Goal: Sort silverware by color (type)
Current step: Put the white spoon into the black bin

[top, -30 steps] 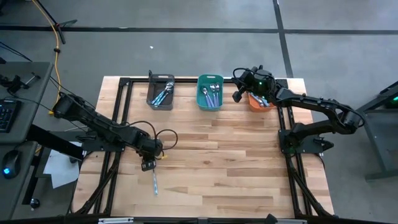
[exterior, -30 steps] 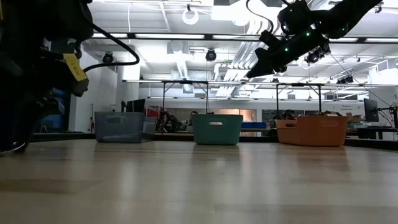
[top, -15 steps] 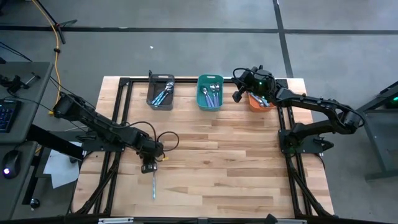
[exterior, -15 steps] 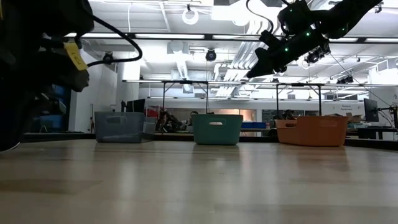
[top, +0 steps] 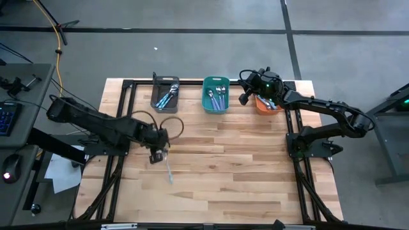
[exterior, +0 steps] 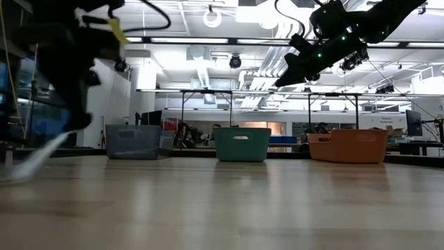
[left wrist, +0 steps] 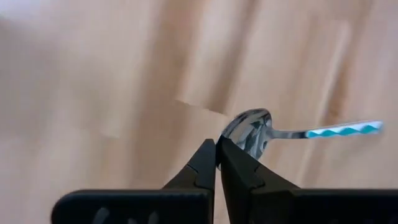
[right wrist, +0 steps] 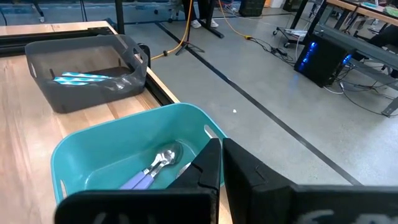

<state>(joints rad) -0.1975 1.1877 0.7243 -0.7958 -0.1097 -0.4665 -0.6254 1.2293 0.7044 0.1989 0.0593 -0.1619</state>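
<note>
Pinching a teal-handled spoon (top: pixel 168 171) by its bowl, the left gripper (top: pixel 157 155) hung clamped over the bench (top: pixel 243 166); the right gripper (top: pixel 244 98) waited, fingers together, between the teal bin (top: pixel 216 94) and orange bin (top: pixel 263 106).

Bright ceiling strip lights (exterior: pixel 208 43) flood the room evenly, shadows soft. My left arm (exterior: pixel 69 62) smears with motion blur; my left wrist sees the pale wooden table (left wrist: pixel 93 93) blurred, glare on the shiny spoon bowl (left wrist: pixel 249 127).

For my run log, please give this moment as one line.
left end effector: shut on spoon | right end effector: shut, between teal and orange bins
</note>
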